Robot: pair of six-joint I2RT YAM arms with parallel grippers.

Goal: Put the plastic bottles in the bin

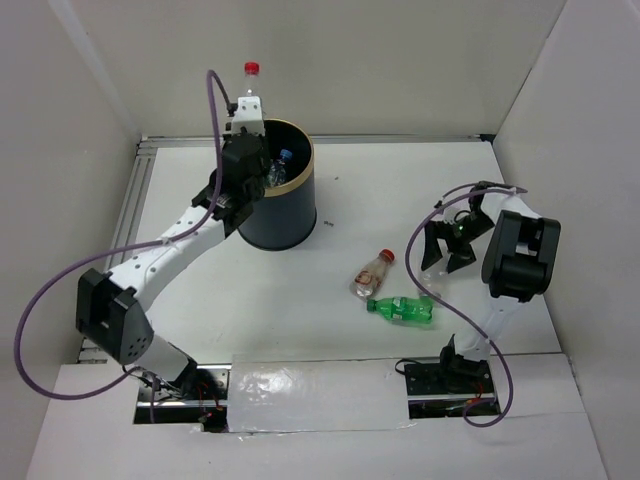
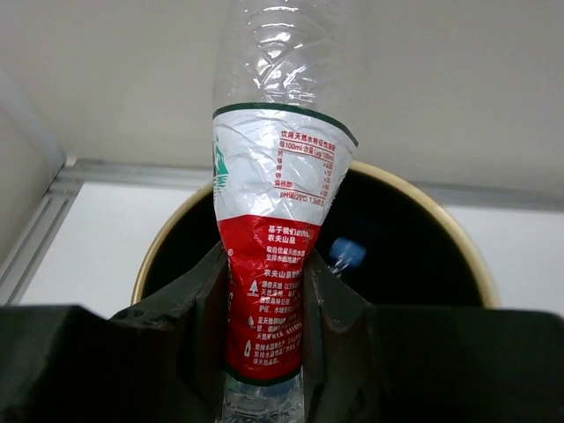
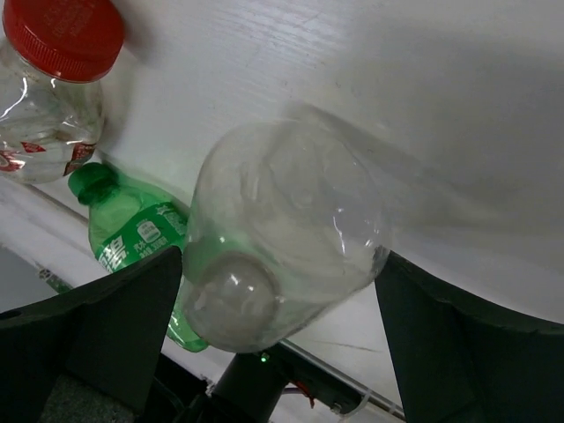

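Observation:
My left gripper (image 1: 247, 108) is shut on a clear bottle with a red-and-white label (image 2: 269, 264) and a red cap (image 1: 251, 68). It holds the bottle upright over the far-left rim of the dark bin (image 1: 290, 215), whose gold rim (image 2: 423, 207) shows below. A blue-capped bottle (image 2: 346, 254) lies inside the bin (image 1: 285, 157). My right gripper (image 1: 449, 247) has a clear bottle (image 3: 282, 220) between its open fingers, base towards the camera, cap hidden. A red-capped clear bottle (image 1: 372, 272) and a green bottle (image 1: 403, 309) lie on the table left of it.
White walls close in the table at the back and on both sides. The right arm's base (image 1: 450, 378) sits at the near edge, close to the green bottle (image 3: 132, 238). The red-capped bottle (image 3: 53, 79) lies beyond it.

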